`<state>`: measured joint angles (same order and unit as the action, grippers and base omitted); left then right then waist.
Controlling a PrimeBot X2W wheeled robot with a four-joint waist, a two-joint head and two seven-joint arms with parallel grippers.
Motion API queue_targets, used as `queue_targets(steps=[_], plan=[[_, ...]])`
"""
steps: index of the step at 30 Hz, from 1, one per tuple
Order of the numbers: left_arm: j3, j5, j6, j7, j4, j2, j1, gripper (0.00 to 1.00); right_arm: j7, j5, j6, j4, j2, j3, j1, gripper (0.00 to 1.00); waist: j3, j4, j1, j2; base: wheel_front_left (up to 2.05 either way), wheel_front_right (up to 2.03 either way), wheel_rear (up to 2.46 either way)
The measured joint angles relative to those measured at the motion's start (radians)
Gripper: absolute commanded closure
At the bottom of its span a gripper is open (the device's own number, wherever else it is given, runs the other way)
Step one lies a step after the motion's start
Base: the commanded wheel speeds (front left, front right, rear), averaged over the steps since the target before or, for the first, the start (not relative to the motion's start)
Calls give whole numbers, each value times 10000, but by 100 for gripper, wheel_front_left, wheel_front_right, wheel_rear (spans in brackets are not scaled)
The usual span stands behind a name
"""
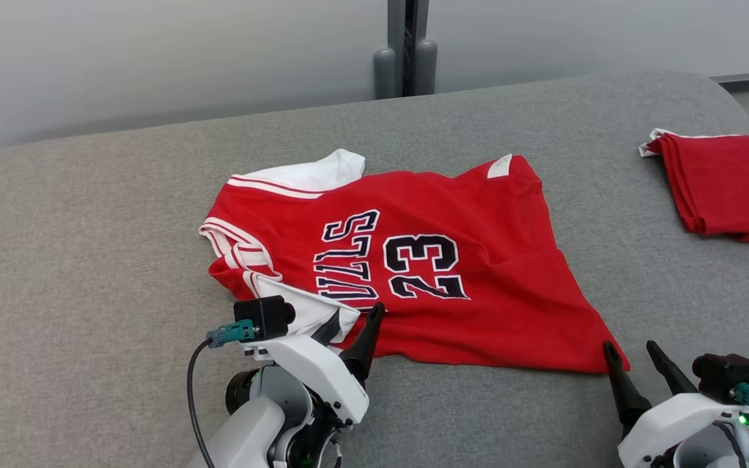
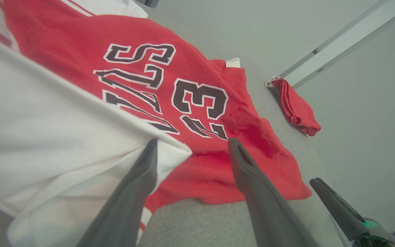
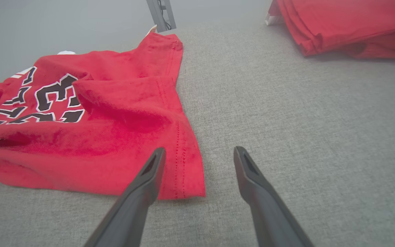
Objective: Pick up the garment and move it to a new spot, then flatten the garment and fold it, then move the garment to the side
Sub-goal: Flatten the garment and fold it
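Your left tool (image 1: 358, 311) and right tool (image 1: 629, 346) both stand open at the jersey's (image 1: 413, 260) near edge. Grab only one layer and it'll bunch while dragging across the table (image 1: 88, 260).

Middle of the head view: the red jersey (image 1: 478, 312) bears a dark, white-edged number 23 (image 1: 423, 266), turned sideways. Left of it run the letters ULLS (image 1: 348, 253), the start covered. The white tag (image 1: 499, 166) at its upper right is too small to read.
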<state>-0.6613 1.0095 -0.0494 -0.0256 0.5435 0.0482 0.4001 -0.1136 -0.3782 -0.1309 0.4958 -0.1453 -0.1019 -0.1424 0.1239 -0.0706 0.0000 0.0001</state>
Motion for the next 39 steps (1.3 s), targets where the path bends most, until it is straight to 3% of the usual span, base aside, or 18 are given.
queue_targets(steps=[10,27,35,39], plan=[[-305,-437,-268,-1055,-527,320,-301,0,-25,-17,0,65,-10,94,96,0,-299,671,0,0,0,0,0],[788,-1022,-1935,-2128,-1670,2013,-1855,0,21,8,0,-178,-52,355,499,0,-817,1532,0,0,0,0,0],[748,-1304,-1994,-2228,-1691,2073,-2124,0,121,59,0,-336,-69,397,531,0,-832,1729,0,0,0,0,0],[514,-1521,-1992,-2257,-1616,1825,-2097,0,205,77,0,-407,-40,345,556,0,-844,1684,0,0,0,0,0]])
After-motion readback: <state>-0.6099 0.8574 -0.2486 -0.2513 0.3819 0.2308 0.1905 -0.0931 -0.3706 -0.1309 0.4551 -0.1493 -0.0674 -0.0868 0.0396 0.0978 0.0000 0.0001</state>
